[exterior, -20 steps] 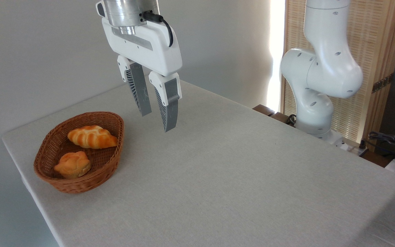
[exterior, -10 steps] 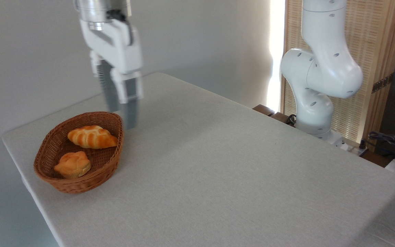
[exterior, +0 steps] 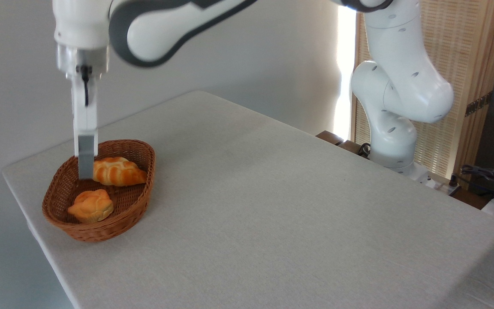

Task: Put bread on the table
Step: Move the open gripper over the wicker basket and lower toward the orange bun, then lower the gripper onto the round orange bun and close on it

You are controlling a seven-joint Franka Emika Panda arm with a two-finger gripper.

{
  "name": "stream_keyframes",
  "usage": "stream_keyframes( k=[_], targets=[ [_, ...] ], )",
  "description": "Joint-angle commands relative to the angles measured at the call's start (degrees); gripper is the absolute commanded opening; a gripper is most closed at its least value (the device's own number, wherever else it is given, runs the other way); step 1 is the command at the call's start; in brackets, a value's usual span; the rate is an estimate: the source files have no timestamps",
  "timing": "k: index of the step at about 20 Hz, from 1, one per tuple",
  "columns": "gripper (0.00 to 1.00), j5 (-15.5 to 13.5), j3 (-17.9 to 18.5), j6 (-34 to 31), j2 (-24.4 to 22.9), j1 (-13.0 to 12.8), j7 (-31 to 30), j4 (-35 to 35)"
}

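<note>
The bread [exterior: 91, 206], a small knotted golden bun, lies in the near end of a brown wicker basket [exterior: 142, 195] at the left end of the table [exterior: 272, 206]. My gripper [exterior: 86, 174] hangs upright over the basket, its tips just above and behind the bun and in front of the left end of a braided loaf [exterior: 120, 171]. It is turned edge-on, so one grey finger [exterior: 86, 159] hides the other. Nothing is held in it, and it touches neither piece.
The basket sits close to the table's left and near edges. The arm's white base [exterior: 395, 128] stands beyond the far right edge, with cables [exterior: 487, 174] beside it. A wide stretch of cloth lies to the right of the basket.
The gripper has swung left from over the table's middle to above the basket, turned edge-on and come lower. The bun and the loaf have not moved.
</note>
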Motion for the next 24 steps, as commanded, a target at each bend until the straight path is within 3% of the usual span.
stream_keyframes(
  k=[1,4,8,12,14,15,18,19,21,24],
  targets=[
    [1.0,5.0,-2.5,5.1,3.4,0.4,0.1,-1.3],
    [1.0,7.2,-3.3,5.0,4.5,0.3,0.1,-2.2],
    [1.0,7.9,-3.5,5.1,6.1,0.3,0.1,-3.6],
    [1.0,11.8,-4.1,5.4,7.5,0.2,0.1,-3.6],
    [1.0,12.2,-4.3,7.1,7.8,0.2,-0.5,-3.7],
    [0.94,12.2,-4.3,7.8,7.9,0.2,-0.6,-3.8],
    [0.41,12.2,-4.4,7.9,7.9,0.2,-0.5,-3.9],
    [0.32,12.2,-4.5,7.8,7.9,0.2,-0.5,-3.9],
    [0.25,12.2,-4.5,7.8,7.9,0.2,-0.4,-3.9],
    [0.25,12.2,-4.5,7.8,7.9,0.2,-0.1,-3.9]
  ],
)
